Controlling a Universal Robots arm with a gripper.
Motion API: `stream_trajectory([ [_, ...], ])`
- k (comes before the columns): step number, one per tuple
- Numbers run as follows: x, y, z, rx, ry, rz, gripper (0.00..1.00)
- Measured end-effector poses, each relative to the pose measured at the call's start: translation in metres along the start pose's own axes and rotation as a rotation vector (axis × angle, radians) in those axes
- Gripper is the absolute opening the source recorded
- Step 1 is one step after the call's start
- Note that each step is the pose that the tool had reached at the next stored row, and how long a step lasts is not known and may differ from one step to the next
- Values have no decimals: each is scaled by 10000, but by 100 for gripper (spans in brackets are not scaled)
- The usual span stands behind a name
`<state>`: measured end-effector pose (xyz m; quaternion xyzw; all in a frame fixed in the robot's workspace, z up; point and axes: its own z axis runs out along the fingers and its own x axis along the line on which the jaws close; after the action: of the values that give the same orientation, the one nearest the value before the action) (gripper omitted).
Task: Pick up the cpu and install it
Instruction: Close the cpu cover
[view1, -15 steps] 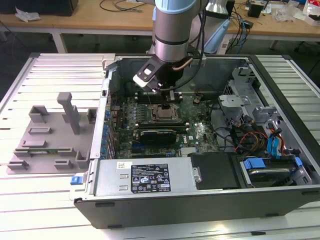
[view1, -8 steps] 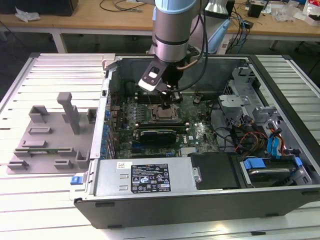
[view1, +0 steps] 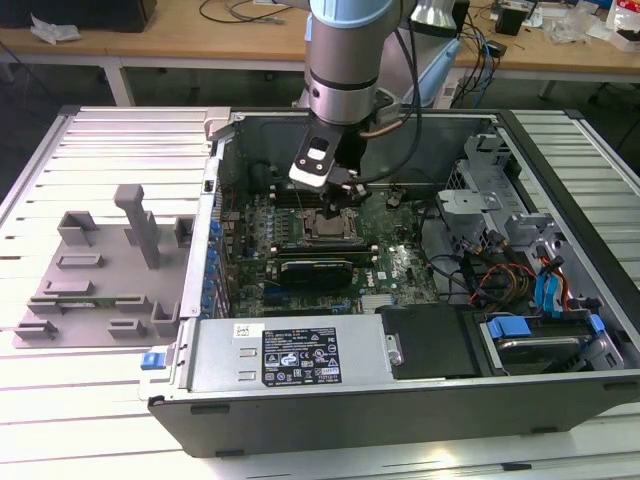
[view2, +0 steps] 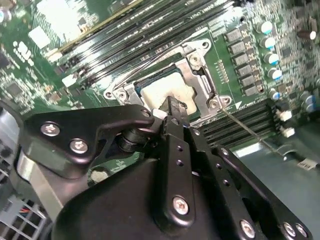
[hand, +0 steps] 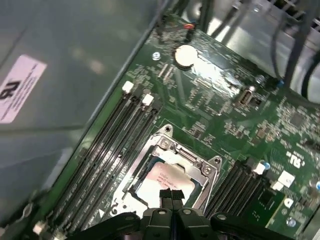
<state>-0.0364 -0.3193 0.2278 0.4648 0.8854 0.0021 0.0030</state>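
in the exterior view the black two-fingered gripper (view1: 342, 197) hangs inside the open grey metal computer case (view1: 420, 410). in the second wrist view its tip is over the small square silvery cpu (view2: 156, 93), which lies in the metal-framed socket (view2: 200, 75). in the first wrist view the fingers (hand: 165, 196) are pressed together, holding nothing.

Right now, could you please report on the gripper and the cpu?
Black gripper shut, tips at edge of flat square silvery cpu. Cpu lying in metal-framed socket. Thin wire lever beside socket, clear of cpu.
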Motion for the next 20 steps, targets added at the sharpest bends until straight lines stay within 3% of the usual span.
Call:
stream_trajectory([
  [2,0,0,0,0,1,-403,11],
  [5,0,0,0,-1,5,-1978,11],
  [10,0,0,0,-4,11,-3139,11],
  [15,0,0,1,-10,21,-4931,11],
  [20,0,0,2,-13,28,-6108,11],
])
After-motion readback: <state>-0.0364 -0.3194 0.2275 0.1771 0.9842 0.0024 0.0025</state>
